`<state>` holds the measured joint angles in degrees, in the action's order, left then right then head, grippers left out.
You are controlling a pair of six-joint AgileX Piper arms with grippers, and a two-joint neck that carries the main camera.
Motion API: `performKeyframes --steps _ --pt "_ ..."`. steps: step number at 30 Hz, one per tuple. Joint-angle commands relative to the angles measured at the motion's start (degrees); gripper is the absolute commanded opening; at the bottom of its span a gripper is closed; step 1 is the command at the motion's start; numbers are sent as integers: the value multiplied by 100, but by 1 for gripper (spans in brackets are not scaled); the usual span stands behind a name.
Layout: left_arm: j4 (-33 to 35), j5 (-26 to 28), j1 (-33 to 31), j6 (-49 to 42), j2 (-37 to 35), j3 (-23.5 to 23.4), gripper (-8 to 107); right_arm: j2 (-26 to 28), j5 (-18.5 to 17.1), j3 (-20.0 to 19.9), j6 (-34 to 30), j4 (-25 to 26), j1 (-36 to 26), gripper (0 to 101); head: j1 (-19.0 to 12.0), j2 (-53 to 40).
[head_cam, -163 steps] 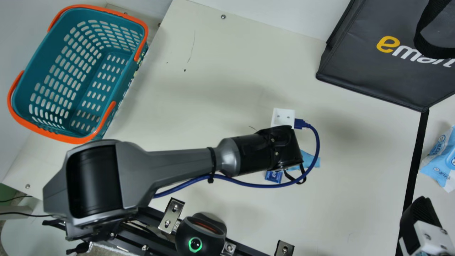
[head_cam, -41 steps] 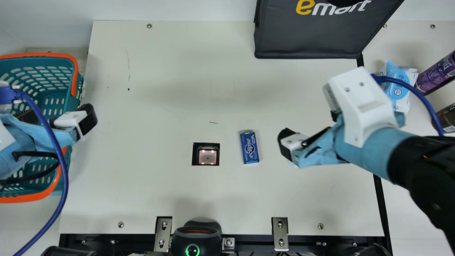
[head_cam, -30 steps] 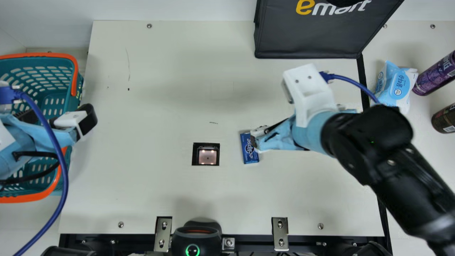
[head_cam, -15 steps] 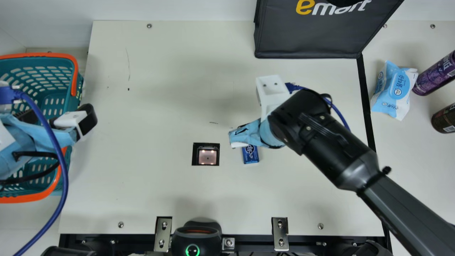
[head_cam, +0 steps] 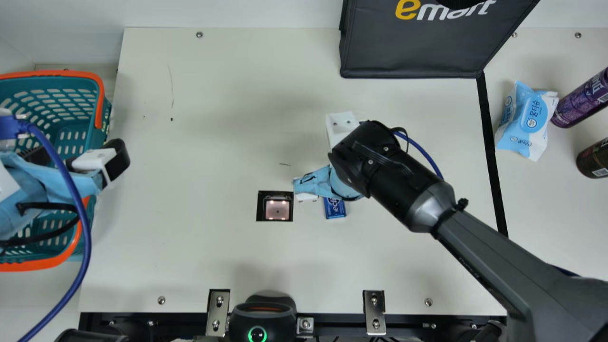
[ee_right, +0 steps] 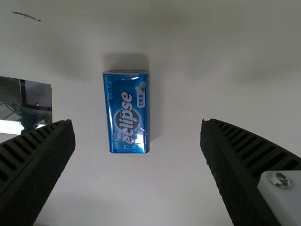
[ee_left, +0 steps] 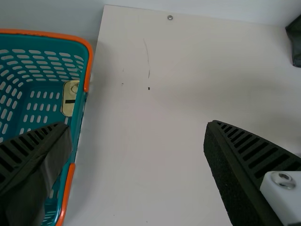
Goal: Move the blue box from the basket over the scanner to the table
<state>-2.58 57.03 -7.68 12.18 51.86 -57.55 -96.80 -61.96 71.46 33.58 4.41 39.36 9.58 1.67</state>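
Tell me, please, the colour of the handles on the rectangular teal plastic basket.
The handles are orange, clearest in the main view.

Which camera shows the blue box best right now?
The right wrist view: it has the whole box, framed by the open right hand. The main view shows one end, that arm covering the rest; the left wrist view faces the basket and table.

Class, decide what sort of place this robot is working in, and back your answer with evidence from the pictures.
Probably a mock shop checkout set up for robot trials: a shopping basket at one side, a scanner window in the tabletop, and a dark shopping bag.
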Motion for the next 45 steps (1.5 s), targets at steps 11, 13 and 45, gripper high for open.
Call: performKeyframes --steps 11,13,45 --pt "0 0 0 0 0 0 90 -288 393 -225 138 118 171 95 -166 -9" --pt "0 0 0 0 0 0 90 -324 457 -262 156 131 187 95 -166 -9" --pt "0 0 0 0 0 0 90 -484 950 -711 200 225 188 28 -166 -9"
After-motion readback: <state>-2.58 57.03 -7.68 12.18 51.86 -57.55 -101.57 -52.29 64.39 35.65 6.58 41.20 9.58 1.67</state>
